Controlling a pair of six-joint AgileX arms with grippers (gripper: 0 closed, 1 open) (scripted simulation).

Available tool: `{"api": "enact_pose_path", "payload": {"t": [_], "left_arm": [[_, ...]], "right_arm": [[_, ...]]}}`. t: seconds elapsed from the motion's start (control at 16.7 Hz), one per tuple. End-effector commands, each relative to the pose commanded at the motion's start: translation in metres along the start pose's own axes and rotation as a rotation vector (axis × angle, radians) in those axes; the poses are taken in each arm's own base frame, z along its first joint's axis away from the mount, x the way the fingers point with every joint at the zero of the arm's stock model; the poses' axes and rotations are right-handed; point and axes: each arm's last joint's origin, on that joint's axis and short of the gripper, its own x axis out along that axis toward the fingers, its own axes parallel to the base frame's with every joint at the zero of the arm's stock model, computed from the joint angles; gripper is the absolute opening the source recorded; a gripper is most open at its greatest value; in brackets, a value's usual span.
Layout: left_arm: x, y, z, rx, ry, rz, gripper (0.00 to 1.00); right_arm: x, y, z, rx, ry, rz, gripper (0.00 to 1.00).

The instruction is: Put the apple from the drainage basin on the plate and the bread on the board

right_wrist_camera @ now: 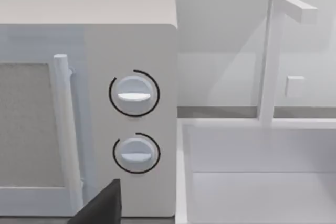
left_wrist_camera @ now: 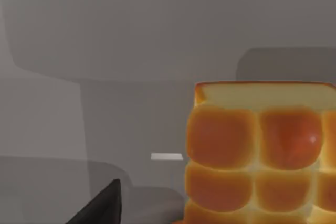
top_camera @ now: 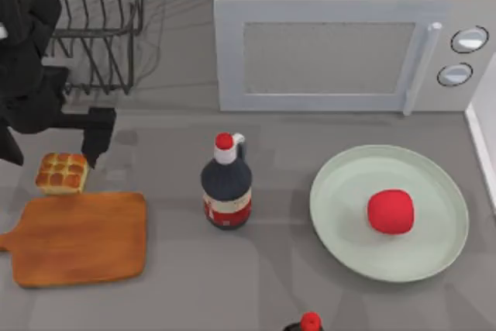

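Left gripper (top_camera: pixel 91 141) hangs just beside the bread (top_camera: pixel 61 173); you cannot tell from here whether it is parted or closed. Bread sits on the table, touching the board (top_camera: pixel 81 238) at its far edge, not on it. Apple (top_camera: pixel 390 211) already on the plate (top_camera: pixel 341 222). Expect a light, soft loaf: squeeze the pale sides gently, avoid the glossy top.

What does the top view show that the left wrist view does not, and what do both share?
Top view alone: the apple resting on the plate, the board with nothing on it, a dark bottle, the microwave and the left claw beside the bread. Left wrist view alone: one dark claw finger. Both: the bread on the table, off the board.
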Motion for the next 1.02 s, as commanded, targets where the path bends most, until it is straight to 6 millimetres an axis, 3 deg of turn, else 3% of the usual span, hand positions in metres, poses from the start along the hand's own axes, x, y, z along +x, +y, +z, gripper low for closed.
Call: {"api": "enact_pose_path", "payload": {"t": [0.3,0.6,1.02], "left_arm": [[0.040,-0.001,-0.001,0.000,-0.001,0.000,1.00],[0.046,-0.001,-0.001,0.000,0.000,0.000,1.00],[0.046,-0.001,-0.001,0.000,0.000,0.000,0.47]], "right_arm": [[0.000,0.000,0.000,0.000,0.000,0.000,1.00],[0.000,0.000,0.000,0.000,0.000,0.000,1.00],[0.000,0.000,0.000,0.000,0.000,0.000,1.00]]}}
